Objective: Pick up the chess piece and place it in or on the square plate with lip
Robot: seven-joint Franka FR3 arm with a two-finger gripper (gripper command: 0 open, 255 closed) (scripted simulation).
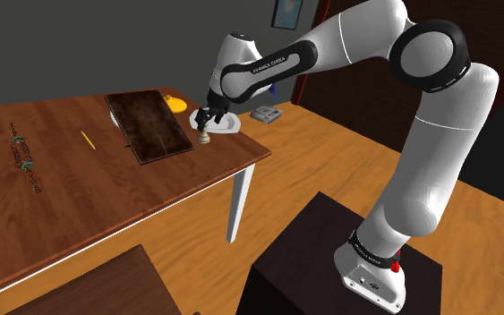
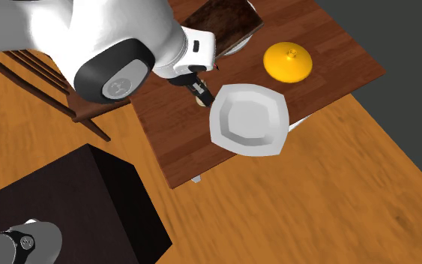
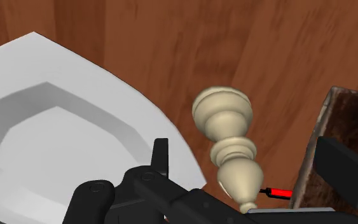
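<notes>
Nothing lifted yet: the gripper (image 1: 209,117) hangs, fingers spread, over the pale chess piece (image 1: 205,137) standing on the table (image 1: 62,197) just beside the white plate (image 1: 231,127), at its left in the shoulder view, grasp and placing both to come.

A lived-in room at home: wooden table (image 1: 62,188), plank floor (image 1: 330,166), framed picture (image 1: 287,12) on a grey wall.

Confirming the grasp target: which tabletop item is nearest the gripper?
The cream chess piece, within the open gripper; the white plate and dark board lie outside.
</notes>
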